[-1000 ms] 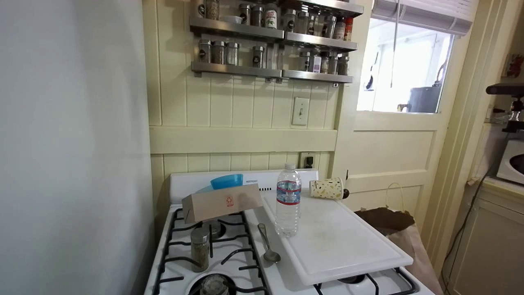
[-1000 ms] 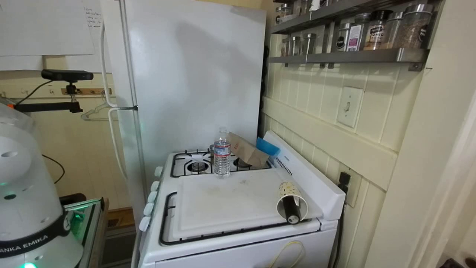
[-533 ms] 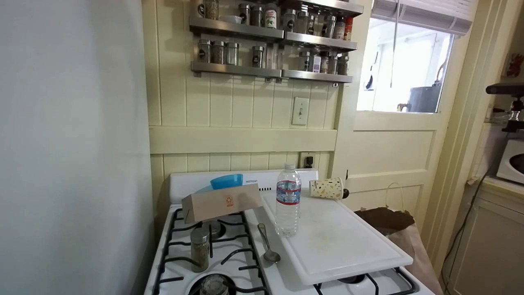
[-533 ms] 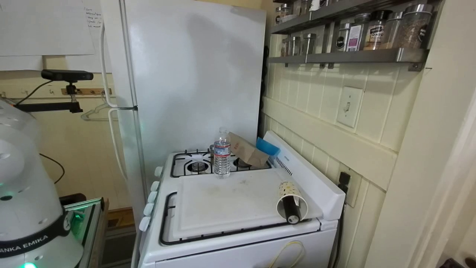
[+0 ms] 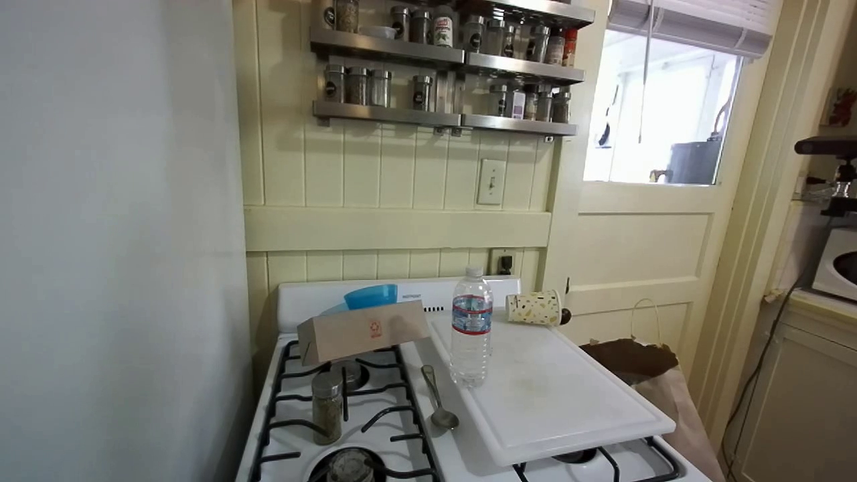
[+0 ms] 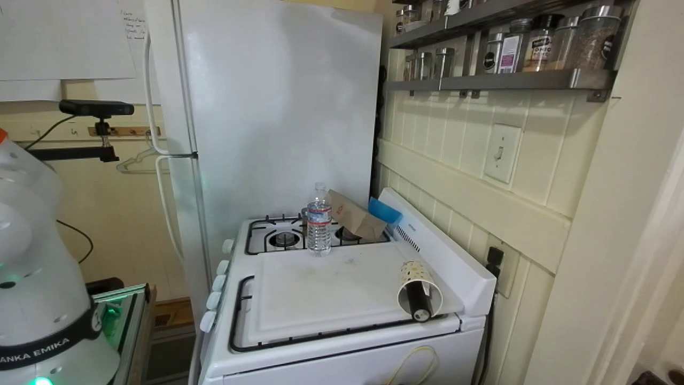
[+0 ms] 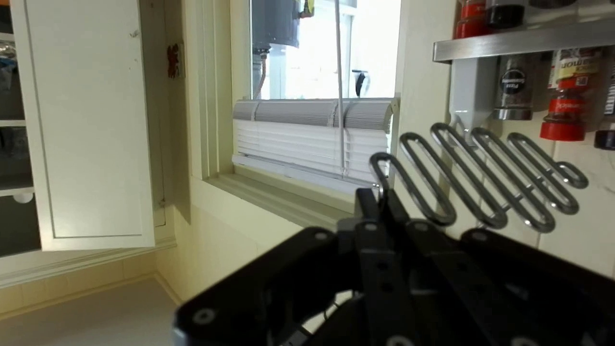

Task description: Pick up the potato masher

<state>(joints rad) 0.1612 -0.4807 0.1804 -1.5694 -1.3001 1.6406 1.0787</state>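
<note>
The pick-up looks done, only a steady hold to go: in the wrist view the gripper pinches the masher by its head's left end, the rest reaching right in midair.

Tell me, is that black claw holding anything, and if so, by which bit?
Yes: in the wrist view, the gripper pinches the potato masher at one end of its zigzag wire head. Its handle can't be made out.
</note>
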